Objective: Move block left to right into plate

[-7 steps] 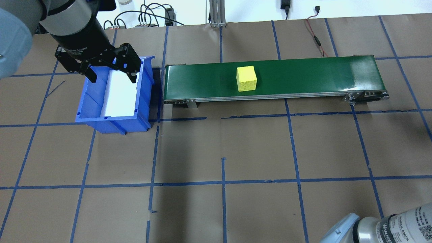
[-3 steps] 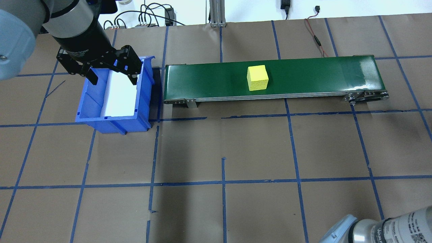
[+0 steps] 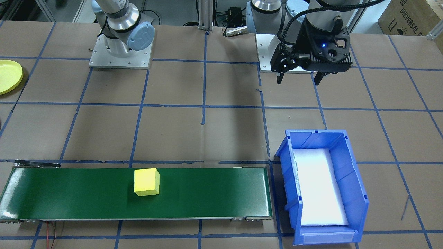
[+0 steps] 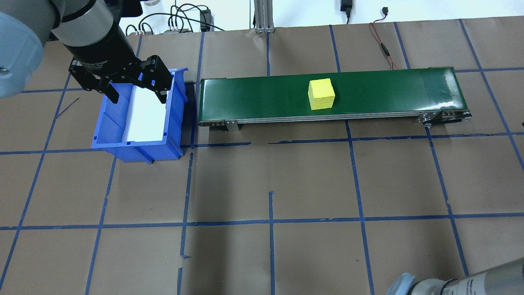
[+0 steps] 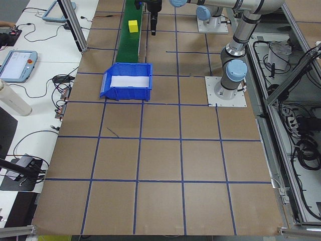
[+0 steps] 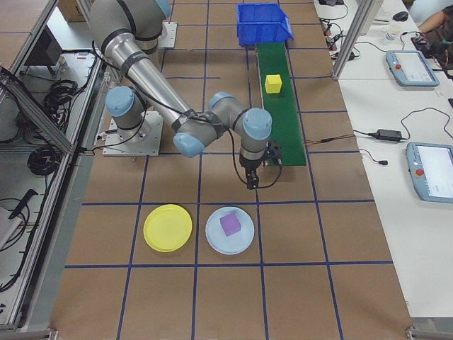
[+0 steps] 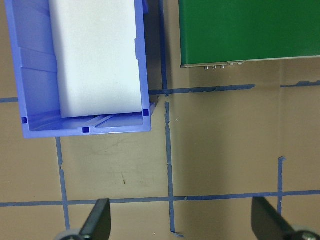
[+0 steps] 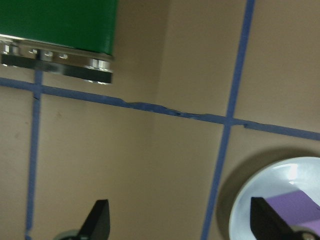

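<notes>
The yellow block [image 4: 321,94] rides on the green conveyor belt [image 4: 254,96], past its middle toward the right end; it also shows in the front view [image 3: 146,182]. The yellow plate [image 6: 168,227] lies on the table beyond the belt's right end, with nothing in it, and at the frame edge in the front view [image 3: 8,76]. My left gripper [image 4: 138,97] hangs open and holds nothing, high over the blue bin's near side. My right gripper [image 8: 181,225] is open and holds nothing, low by the belt's right end [image 6: 251,183].
A blue bin [image 4: 174,110] with a white liner stands at the belt's left end. A light blue plate [image 6: 212,237] holding a purple block [image 6: 230,224] lies beside the yellow plate. Cables run along the table's far edge.
The yellow block has travelled right along the belt. The left gripper has barely shifted. The right arm has slid lower out of the overhead view.
</notes>
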